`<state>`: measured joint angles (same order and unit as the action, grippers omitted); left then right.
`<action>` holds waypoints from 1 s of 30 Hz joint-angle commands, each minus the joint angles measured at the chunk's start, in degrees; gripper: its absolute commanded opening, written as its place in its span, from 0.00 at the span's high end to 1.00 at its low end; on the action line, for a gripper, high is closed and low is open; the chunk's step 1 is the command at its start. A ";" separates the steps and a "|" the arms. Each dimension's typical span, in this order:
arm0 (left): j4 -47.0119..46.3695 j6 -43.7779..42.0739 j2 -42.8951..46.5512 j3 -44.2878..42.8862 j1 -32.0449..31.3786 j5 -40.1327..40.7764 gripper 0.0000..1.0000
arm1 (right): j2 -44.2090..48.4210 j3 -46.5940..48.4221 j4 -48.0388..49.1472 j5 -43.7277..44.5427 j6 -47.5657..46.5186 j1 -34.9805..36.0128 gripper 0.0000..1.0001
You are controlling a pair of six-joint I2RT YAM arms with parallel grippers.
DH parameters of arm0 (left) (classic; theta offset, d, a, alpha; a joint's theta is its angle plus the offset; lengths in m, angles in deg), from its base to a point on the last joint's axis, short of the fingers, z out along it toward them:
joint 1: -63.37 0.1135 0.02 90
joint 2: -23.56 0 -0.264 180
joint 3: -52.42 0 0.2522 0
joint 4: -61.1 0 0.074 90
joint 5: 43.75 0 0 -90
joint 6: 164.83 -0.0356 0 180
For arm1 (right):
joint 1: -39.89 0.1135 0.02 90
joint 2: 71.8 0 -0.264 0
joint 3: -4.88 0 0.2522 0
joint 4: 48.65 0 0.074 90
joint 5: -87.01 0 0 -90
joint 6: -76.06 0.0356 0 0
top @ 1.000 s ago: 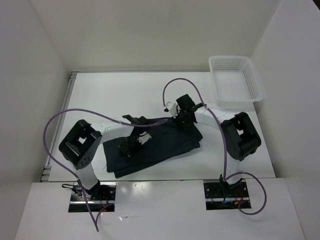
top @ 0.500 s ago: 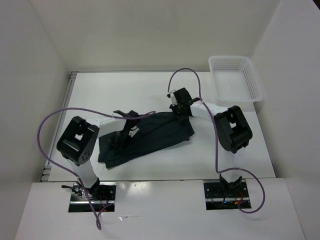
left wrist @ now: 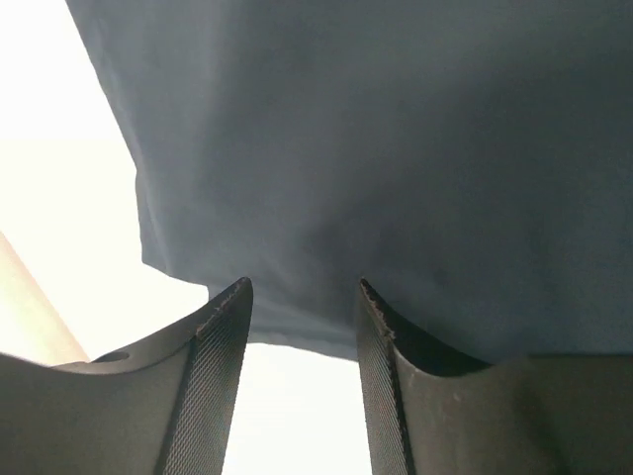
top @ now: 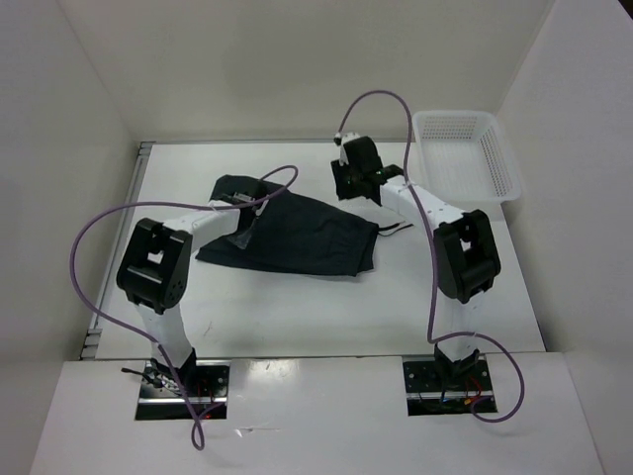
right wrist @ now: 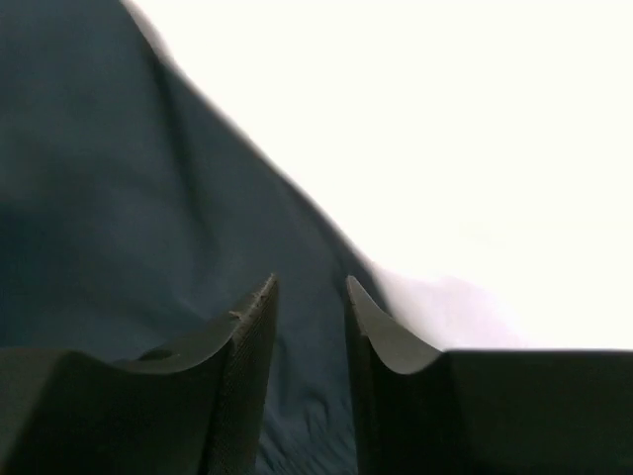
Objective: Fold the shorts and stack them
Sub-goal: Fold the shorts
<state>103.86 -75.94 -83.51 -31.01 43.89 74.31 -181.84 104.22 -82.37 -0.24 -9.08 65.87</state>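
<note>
The dark shorts (top: 307, 242) lie spread flat in the middle of the table, with one corner reaching up to the back left. My left gripper (top: 240, 198) is over the shorts' left end. In the left wrist view it (left wrist: 302, 297) is open and empty, its tips just past the shorts' edge (left wrist: 396, 148). My right gripper (top: 348, 190) hovers at the back, above the shorts' upper right part. In the right wrist view it (right wrist: 312, 287) is open with a narrow gap, and the fabric (right wrist: 119, 198) lies below it, not pinched.
A white lattice basket (top: 453, 117) stands at the back right corner. White walls close in the table on the left, back and right. Purple cables loop over both arms.
Both arms swung toward the back of the table. The shorts were drawn back and to the left and spread out flatter. Both grippers now stand open off the cloth.
</note>
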 commanded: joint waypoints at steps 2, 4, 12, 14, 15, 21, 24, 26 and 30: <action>2.81 1.10 11.41 1.45 -0.56 -3.80 0.45 | 3.95 7.93 -2.08 -4.83 -6.34 -1.36 0.59; 1.95 1.10 15.37 6.81 1.81 -0.03 0.44 | 5.71 6.98 -6.83 -12.48 -13.77 -1.37 0.55; -7.11 1.10 12.77 7.46 14.99 3.50 0.44 | 11.50 -5.68 -10.53 -12.95 -32.01 6.53 0.53; -7.64 1.10 9.96 5.25 18.07 0.36 0.44 | 12.30 -7.09 -9.13 -12.24 -32.02 8.12 0.53; -8.42 1.10 9.16 5.25 18.78 -0.45 0.44 | 12.30 -7.79 -9.13 -12.93 -32.02 8.12 0.53; -0.55 1.10 1.62 -3.70 22.12 -11.41 0.48 | 13.35 -9.46 -9.13 -13.55 -32.55 8.65 0.54; 8.66 1.10 -2.77 -12.98 24.75 -21.22 0.49 | 13.36 -9.47 -8.60 -12.94 -32.55 8.65 0.56; 12.48 1.10 -4.90 -17.32 28.95 -27.85 0.50 | 13.97 -10.08 -8.60 -12.41 -32.03 8.65 0.57; 13.81 1.10 -6.49 -19.10 35.90 -42.68 0.50 | 15.20 -10.61 -6.76 -10.66 -29.57 8.65 0.57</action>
<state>111.46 -75.92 -89.15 -48.70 74.31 46.92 -169.73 94.25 -91.55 -12.26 -40.23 74.63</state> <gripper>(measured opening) 0.499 0.431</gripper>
